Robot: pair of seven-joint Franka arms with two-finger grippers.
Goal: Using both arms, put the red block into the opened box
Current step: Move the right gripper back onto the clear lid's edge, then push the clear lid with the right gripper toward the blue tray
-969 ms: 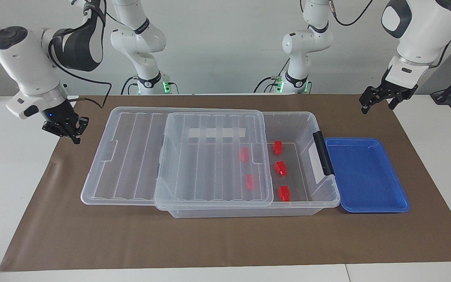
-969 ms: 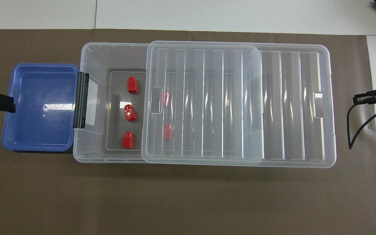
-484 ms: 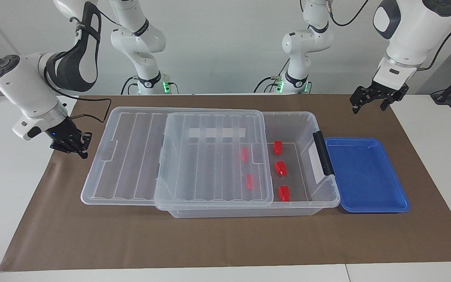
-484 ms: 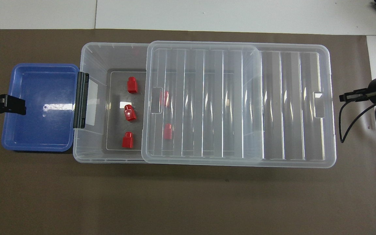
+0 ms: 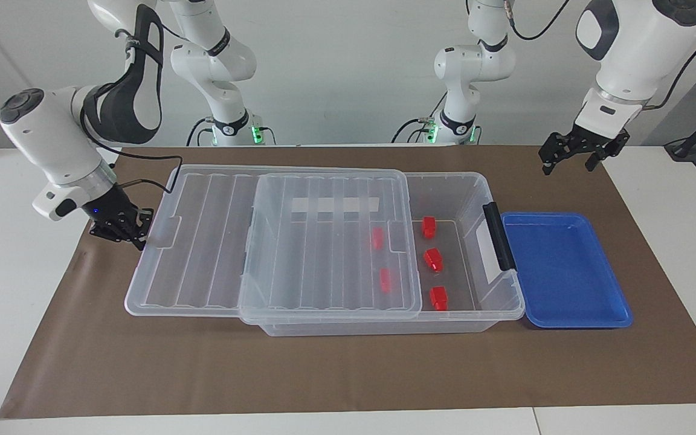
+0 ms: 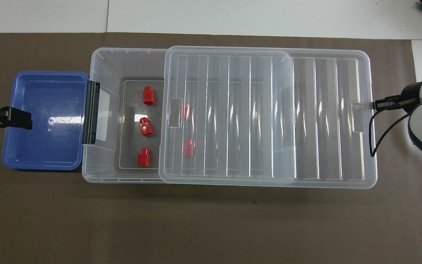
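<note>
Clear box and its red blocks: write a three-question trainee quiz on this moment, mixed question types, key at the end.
1. True or false: the blue tray holds one red block.
2. How many red blocks lie in the box, counting those seen through the lid?
3. Which gripper is at the lid's end edge? A) left gripper B) right gripper C) neither

Key
1. False: nothing lies in the tray.
2. Five: three in the uncovered part, two under the slid-back lid.
3. B. The right gripper, shut, is at the lid's edge at the right arm's end; the left gripper is open in the air near the tray's end of the table.
</note>
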